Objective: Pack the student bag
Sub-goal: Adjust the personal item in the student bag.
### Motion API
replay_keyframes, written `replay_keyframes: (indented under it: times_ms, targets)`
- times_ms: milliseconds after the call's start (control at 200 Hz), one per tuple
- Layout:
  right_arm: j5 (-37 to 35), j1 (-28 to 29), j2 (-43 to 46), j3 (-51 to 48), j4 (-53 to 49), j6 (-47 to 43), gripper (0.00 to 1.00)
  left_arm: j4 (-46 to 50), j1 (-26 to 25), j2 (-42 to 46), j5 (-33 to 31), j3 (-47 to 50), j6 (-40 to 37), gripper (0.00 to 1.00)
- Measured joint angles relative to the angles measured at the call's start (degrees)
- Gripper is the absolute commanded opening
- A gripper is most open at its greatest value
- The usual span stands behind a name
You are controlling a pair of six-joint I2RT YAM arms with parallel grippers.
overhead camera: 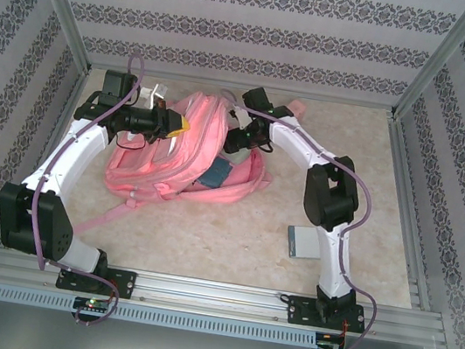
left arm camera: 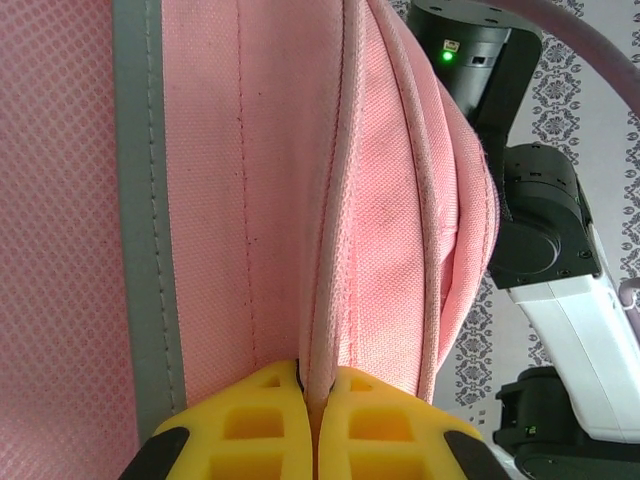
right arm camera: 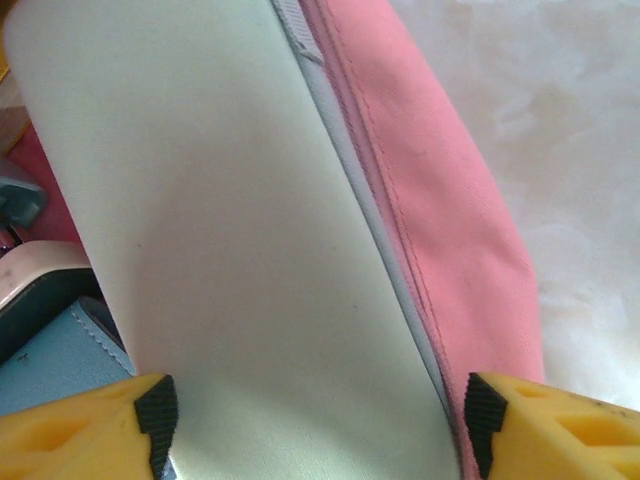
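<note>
Near the back of the table (overhead camera: pixel 233 228) lies the soft, floppy pink bag (overhead camera: pixel 171 169); the left gripper (left arm camera: pixel 316 390) pinches its strong seam (left arm camera: pixel 325 250), a good hold, while the right gripper (right arm camera: pixel 320 425) sits wide around the white lining (right arm camera: pixel 250 220), not yet squeezing it.

My overhead camera sits above and behind the arm bases, looking down over the pale marbled tabletop (overhead camera: pixel 204 241). The left wrist camera, with the left gripper (left arm camera: pixel 315 410) at its lower edge, is pressed close to the large soft pink fabric backpack (overhead camera: pixel 187 154) and faces the black-and-white right arm (left arm camera: pixel 545 230). The right wrist camera, over the right gripper (right arm camera: pixel 315 425), sits just as near. All three share that bag.
</note>
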State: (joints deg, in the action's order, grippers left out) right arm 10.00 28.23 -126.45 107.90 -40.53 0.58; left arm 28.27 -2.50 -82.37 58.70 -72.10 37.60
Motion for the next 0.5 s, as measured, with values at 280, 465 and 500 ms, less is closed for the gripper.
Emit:
replay_keyframes:
  times_ms: [280,465,500]
  targets:
    - [2.6,-5.2,10.1,-7.8,4.2,5.2,0.76,-0.1,0.0,-0.1,0.2,0.0,0.0,0.0]
    - [2.8,-6.7,9.5,-6.2,4.8,6.8,0.74,-0.2,0.0,-0.2,0.9,0.0,-0.1,0.0]
    - [2.8,-6.4,9.0,-6.1,4.8,6.9,0.73,-0.2,0.0,-0.2,0.9,0.0,-0.1,0.0]
